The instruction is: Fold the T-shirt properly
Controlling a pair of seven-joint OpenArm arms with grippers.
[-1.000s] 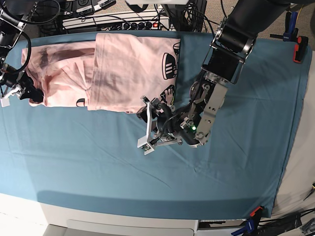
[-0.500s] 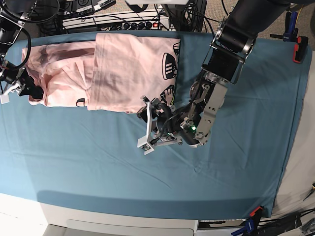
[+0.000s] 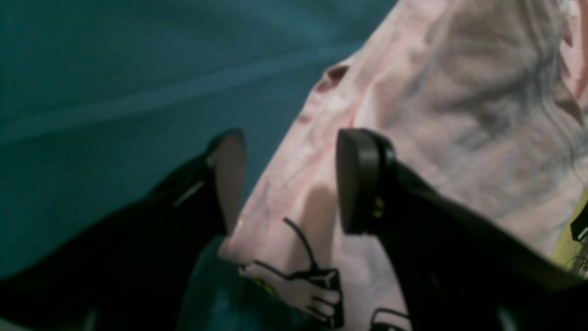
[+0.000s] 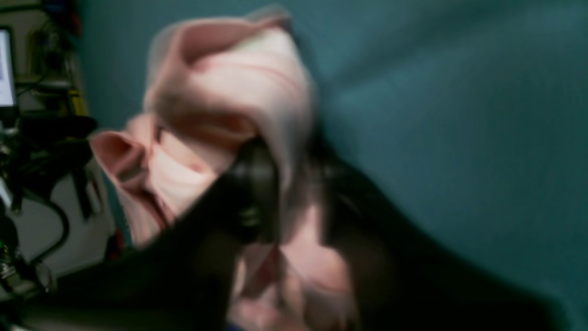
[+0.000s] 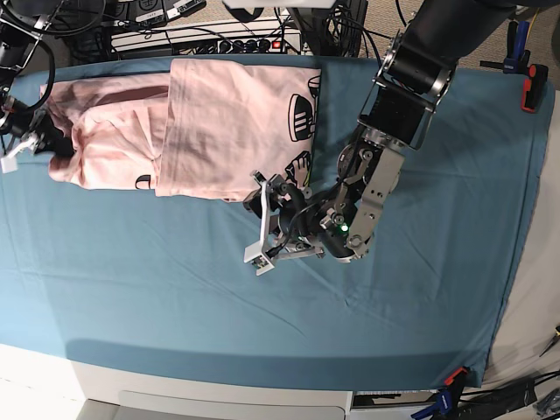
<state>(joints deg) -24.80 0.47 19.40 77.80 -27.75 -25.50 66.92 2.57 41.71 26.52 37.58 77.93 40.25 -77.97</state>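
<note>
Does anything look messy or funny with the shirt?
Yes. The T-shirt is neat in the middle, but its end by the right gripper is bunched and lifted off the teal cloth, not flat.

T-shirt (image 5: 219, 122): soft matt cotton-like cloth, pale pink, creased, black printed graphics flat on weave. Table cloth (image 5: 175, 297) under T-shirt: teal matt fabric, faint wrinkles. Left gripper (image 3: 287, 184) at T-shirt hem: fingers (image 3: 356, 179) matt black, plastic-looking, smooth. Right gripper (image 4: 294, 193) in T-shirt's bunched end: black, slight sheen, blurred.
</note>
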